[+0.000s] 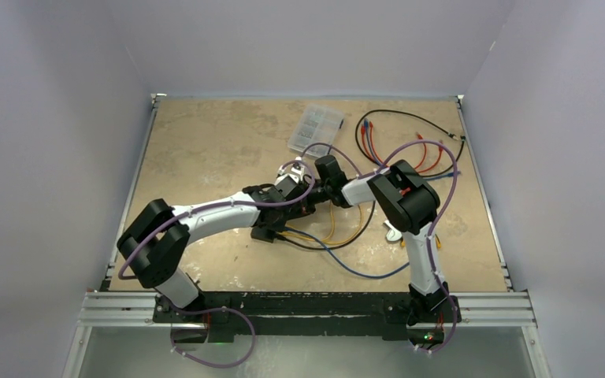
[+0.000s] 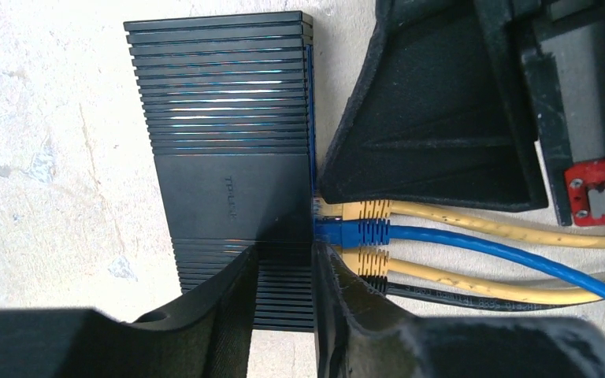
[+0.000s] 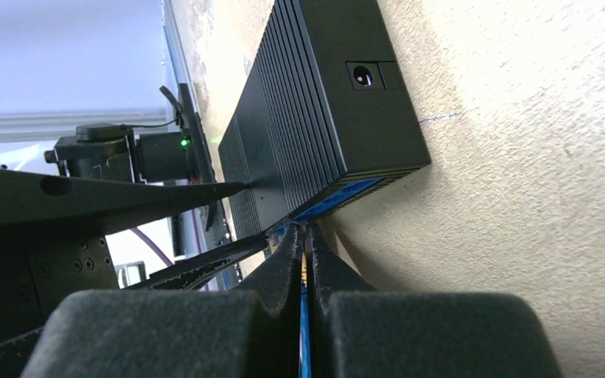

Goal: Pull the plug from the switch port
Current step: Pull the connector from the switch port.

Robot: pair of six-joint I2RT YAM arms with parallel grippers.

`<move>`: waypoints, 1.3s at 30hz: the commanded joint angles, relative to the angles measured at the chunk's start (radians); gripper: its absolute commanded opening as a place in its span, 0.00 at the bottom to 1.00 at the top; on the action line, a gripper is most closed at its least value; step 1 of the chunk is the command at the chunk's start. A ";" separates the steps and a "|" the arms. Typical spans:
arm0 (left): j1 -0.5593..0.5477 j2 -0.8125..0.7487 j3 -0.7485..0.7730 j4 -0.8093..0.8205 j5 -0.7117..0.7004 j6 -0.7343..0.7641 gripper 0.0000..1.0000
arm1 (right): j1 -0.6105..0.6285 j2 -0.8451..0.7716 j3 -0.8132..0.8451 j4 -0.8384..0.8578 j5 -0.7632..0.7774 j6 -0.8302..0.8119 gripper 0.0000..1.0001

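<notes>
The switch (image 2: 228, 165) is a flat black ribbed box on the tan table; it also shows in the right wrist view (image 3: 315, 94). Yellow (image 2: 366, 209), blue (image 2: 354, 231), yellow and black plugs sit side by side in its port side. My left gripper (image 2: 283, 260) is open at the switch's near end, one finger (image 2: 220, 303) over the ribbed top, the other at the port edge. My right gripper (image 3: 304, 230) is shut at the port side; yellow and blue show in the slit. Its finger (image 2: 433, 118) covers the ports above the upper yellow plug.
In the top view both grippers (image 1: 298, 187) (image 1: 321, 189) meet mid-table and hide the switch. A clear compartment case (image 1: 315, 126) lies behind them. Loose red, blue and black leads (image 1: 410, 146) lie back right. Yellow, black and blue cables (image 1: 339, 236) trail off to the right.
</notes>
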 commanded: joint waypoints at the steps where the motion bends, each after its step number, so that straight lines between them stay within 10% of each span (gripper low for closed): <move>1: 0.018 0.074 -0.006 -0.056 -0.119 -0.020 0.26 | 0.005 -0.027 -0.009 -0.140 0.093 -0.103 0.00; 22: 0.018 0.074 0.001 -0.041 -0.079 -0.027 0.25 | -0.052 -0.144 -0.052 -0.209 0.109 -0.155 0.00; 39: 0.020 -0.158 -0.051 0.129 0.135 -0.002 0.47 | -0.127 -0.297 0.046 -0.441 0.404 -0.286 0.05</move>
